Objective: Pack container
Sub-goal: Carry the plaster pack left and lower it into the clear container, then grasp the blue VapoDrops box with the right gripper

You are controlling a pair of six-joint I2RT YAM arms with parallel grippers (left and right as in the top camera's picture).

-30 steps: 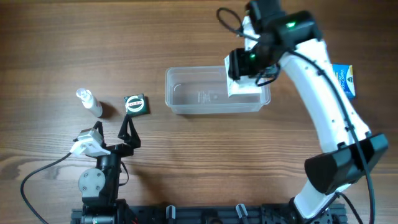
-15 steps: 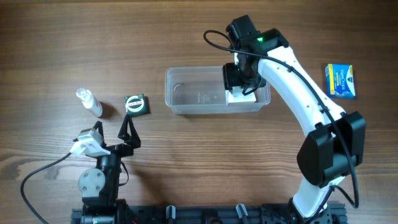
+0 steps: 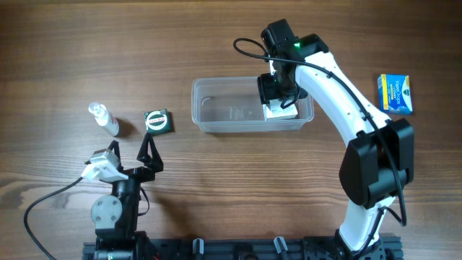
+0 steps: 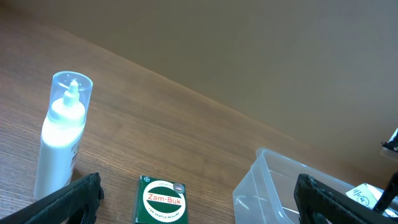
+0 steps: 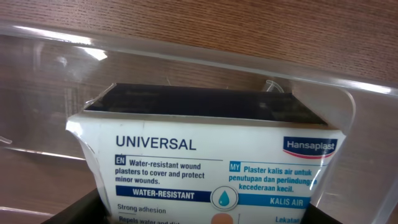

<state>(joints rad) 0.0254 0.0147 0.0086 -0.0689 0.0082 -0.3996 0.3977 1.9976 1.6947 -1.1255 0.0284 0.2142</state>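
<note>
Gripping one plaster box (image 5: 211,155) in one container (image 3: 216,124): right fingers (image 5: 78,211). Left fingers (image 4: 65,205) spread. One bottle (image 4: 59,143).

The table (image 3: 72,43) is brown wood-grain, smooth and matt. The container (image 3: 231,128) is clear, glossy plastic with bright glints on its walls. The plaster box (image 5: 211,155) is smooth printed card. The bottle (image 4: 59,143) has a clear plastic cap; the green box is printed card.

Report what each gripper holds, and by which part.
Right gripper: Hansaplast plaster box, jaws on its wrist-side end. Left gripper: nothing.
</note>
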